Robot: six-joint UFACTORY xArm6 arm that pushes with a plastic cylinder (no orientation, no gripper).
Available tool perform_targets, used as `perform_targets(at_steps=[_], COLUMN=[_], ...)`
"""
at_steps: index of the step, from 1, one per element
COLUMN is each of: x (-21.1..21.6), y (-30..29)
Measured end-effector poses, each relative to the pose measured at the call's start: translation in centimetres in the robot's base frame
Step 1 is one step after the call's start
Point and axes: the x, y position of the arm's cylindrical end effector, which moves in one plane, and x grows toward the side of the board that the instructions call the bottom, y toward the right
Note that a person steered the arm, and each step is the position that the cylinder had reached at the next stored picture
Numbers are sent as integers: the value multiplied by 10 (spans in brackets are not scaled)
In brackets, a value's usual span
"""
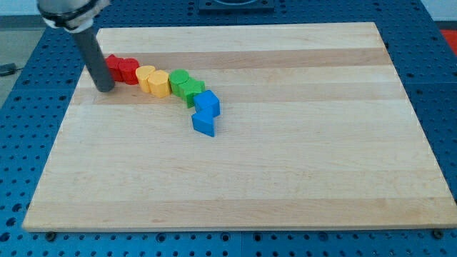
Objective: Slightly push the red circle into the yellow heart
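My tip (105,88) rests on the board at the upper left, against the left side of the first red block (114,66). Its shape is partly hidden by the rod. A second red block (129,71) touches it on the right. Two yellow blocks (146,75) (159,83) follow, touching the reds. I cannot tell from here which red block is the circle or which yellow block is the heart. The blocks form one curved chain running to the view's lower right.
Two green blocks (178,80) (192,91) continue the chain, then two blue blocks (208,103) (204,124). The wooden board (285,164) lies on a blue perforated table (14,143). The board's left edge is close to my tip.
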Motion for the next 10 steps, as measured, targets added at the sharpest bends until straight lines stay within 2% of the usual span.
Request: perform_targets(at_steps=[1,2,3,4,8,10], x=[-25,-29,-12,17,18,12], y=[-3,-3,-7,19,76,81])
